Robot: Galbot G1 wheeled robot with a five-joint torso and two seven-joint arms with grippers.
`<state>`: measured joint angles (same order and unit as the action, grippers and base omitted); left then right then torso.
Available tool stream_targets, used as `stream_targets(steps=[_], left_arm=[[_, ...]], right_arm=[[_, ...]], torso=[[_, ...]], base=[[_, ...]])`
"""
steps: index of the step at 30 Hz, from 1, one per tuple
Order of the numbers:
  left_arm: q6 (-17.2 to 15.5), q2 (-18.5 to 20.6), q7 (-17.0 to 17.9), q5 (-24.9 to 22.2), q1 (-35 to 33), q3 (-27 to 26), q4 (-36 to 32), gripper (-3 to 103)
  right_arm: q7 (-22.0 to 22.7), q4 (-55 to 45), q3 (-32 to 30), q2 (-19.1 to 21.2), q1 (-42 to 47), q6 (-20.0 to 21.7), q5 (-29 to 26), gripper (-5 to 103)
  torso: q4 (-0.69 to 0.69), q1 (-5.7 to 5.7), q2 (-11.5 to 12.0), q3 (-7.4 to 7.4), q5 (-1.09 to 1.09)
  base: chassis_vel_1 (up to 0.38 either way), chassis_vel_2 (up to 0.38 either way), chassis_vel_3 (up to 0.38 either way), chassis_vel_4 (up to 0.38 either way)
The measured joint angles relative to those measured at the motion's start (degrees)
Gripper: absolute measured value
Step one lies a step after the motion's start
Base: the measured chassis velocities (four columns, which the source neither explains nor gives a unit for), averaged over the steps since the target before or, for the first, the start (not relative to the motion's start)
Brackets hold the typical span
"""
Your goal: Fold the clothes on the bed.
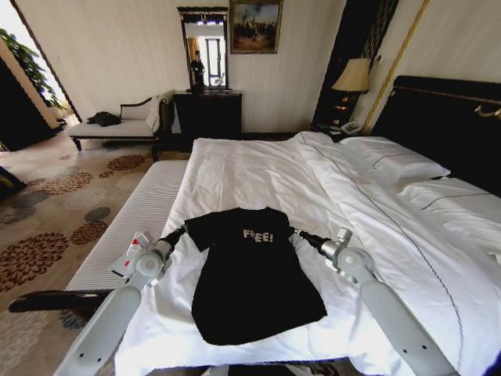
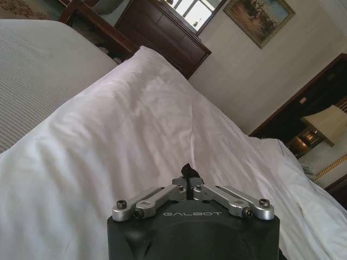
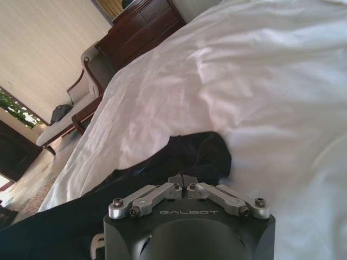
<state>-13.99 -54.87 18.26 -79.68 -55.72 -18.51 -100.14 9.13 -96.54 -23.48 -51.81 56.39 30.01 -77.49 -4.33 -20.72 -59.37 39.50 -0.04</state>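
The black T-shirt lies flat on the white duvet of the bed, low in the centre of the head view, its "FREE" lettering facing up. The left gripper meets the left sleeve, fingers pinched together on a tuft of black cloth. The right gripper sits at the right sleeve, fingers seemingly closed on it.
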Motion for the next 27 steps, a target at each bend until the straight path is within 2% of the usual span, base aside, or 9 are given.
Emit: stream_targets(steps=[8, 18, 27], left_arm=[[-0.67, 1.8, -0.04, -1.67, 5.43, 1.64, 4.0, 0], [-0.79, 0.41, -0.81, -0.39, 6.35, 2.57, 7.12, 0], [-0.79, -0.57, -2.22, 1.05, 6.31, 2.6, 9.82, 0]], right_arm=[[-1.79, 7.97, 1.76, 3.22, -7.16, -0.42, 0.8, 0], [-4.59, 19.32, 5.65, 2.91, -16.54, -2.15, 5.53, 0], [-5.44, 20.27, 4.92, 2.4, -14.97, -2.97, 9.11, 0]], torso=[[0.0, 0.0, 0.0, 0.01, 0.01], [0.02, -0.01, 0.01, 0.01, 0.01], [0.0, 0.0, 0.0, 0.0, 0.0]], base=[[0.0, 0.0, 0.0, 0.0], [0.0, 0.0, 0.0, 0.0], [0.0, 0.0, 0.0, 0.0]])
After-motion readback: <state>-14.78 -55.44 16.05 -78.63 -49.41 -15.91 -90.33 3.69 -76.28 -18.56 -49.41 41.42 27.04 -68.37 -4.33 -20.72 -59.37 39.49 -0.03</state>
